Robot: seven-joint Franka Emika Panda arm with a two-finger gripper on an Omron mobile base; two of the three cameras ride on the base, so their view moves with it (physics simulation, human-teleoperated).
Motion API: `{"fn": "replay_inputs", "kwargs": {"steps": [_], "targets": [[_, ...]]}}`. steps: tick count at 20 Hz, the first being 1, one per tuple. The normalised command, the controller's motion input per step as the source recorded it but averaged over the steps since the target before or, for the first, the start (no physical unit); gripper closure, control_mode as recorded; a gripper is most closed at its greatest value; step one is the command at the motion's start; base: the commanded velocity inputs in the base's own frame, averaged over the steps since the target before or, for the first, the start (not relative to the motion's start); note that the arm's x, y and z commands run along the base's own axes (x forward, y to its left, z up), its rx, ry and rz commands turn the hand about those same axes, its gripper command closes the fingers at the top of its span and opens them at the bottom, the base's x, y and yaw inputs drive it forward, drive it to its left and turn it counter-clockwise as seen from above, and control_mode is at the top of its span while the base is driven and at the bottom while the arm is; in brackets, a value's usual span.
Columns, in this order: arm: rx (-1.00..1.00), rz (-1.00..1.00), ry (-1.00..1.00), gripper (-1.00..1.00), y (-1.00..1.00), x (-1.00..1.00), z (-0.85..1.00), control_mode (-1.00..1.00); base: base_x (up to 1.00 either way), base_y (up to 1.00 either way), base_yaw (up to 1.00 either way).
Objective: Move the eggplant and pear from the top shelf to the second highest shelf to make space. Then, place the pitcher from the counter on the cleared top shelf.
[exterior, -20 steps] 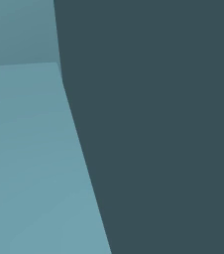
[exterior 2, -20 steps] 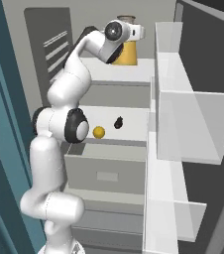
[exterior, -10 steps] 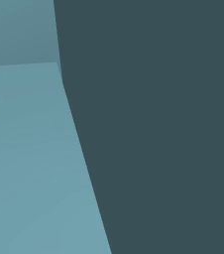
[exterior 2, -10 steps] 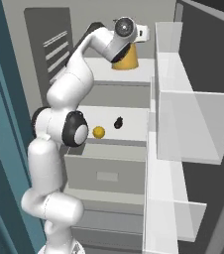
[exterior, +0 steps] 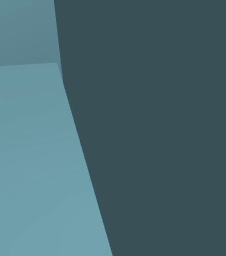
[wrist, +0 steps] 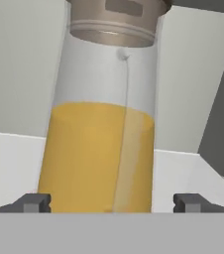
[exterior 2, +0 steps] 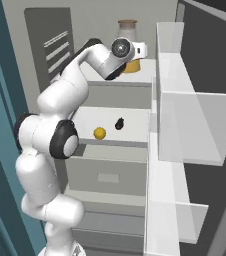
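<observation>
Hand view has the pitcher standing upright on the white top shelf, with the end effector spread wide, 1 fingertip on each side and neither touching the glass. Over in the right base view, the pear and eggplant sit near each other on the second highest shelf, well below the pitcher.

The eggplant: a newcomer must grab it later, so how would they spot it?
Inside the open fridge, find the second highest shelf, above the grey drawer. Two small items sit there; the eggplant is the dark oval blob, right of the round yellow pear.
</observation>
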Motion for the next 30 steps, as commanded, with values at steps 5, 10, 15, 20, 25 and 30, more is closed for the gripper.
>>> {"fn": "replay_inputs", "kwargs": {"steps": [5,10,15,20,25,30], "targets": [[-0.04,0.00,0.05,-1.00,0.08,-0.78,0.01,-1.00,0.00,0.00,0.00],[-0.05,-0.04,0.16,-1.00,0.10,-1.00,0.03,-1.00,0.00,0.00,0.00],[-0.09,-0.07,0.22,-1.00,0.32,-1.00,-0.05,-1.00,0.00,0.00,0.00],[-0.05,-0.05,0.14,-1.00,0.44,-1.00,-0.46,-1.00,0.00,0.00,0.00],[0.00,0.00,0.01,-1.00,0.24,-0.98,-0.84,-1.00,0.00,0.00,0.00],[0.00,0.00,0.00,-1.00,0.22,-0.93,-0.88,-1.00,0.00,0.00,0.00]]}}
